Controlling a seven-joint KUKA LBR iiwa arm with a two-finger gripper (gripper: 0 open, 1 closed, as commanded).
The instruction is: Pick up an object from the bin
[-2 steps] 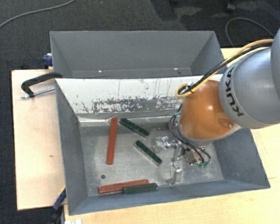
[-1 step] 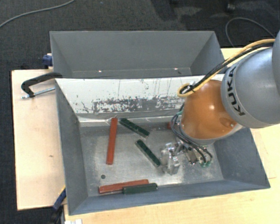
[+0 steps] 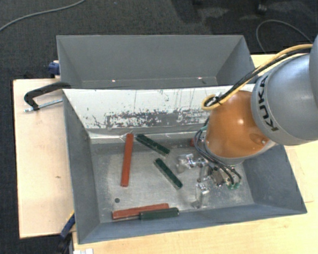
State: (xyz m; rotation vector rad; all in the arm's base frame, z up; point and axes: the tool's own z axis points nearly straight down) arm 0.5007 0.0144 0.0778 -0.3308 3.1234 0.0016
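Bin [image 3: 144,60]: grey metal, matt; far inner wall scuffed and scratched to a bright sheen; floor dull and speckled.
Red sticks [image 3: 127,159]: matt, smooth; material cannot be told.
Green sticks [image 3: 168,173]: dark, matt, smooth.
Orange cover [image 3: 232,130]: glossy, smooth, plastic-looking.
Arm [image 3: 294,99]: smooth grey shell with a soft sheen.
Pincer [image 3: 202,193]: bare bright metal.

One cam, above the bin [image 3: 78,171], looking down with a tilt toward 12: the far wall [image 3: 149,57] at 12 shows its whole inner face. Mid range, so the whole bin is in shot, plus dark floor [image 3: 141,12] at 12. The arm [image 3: 291,99] enters from 3.
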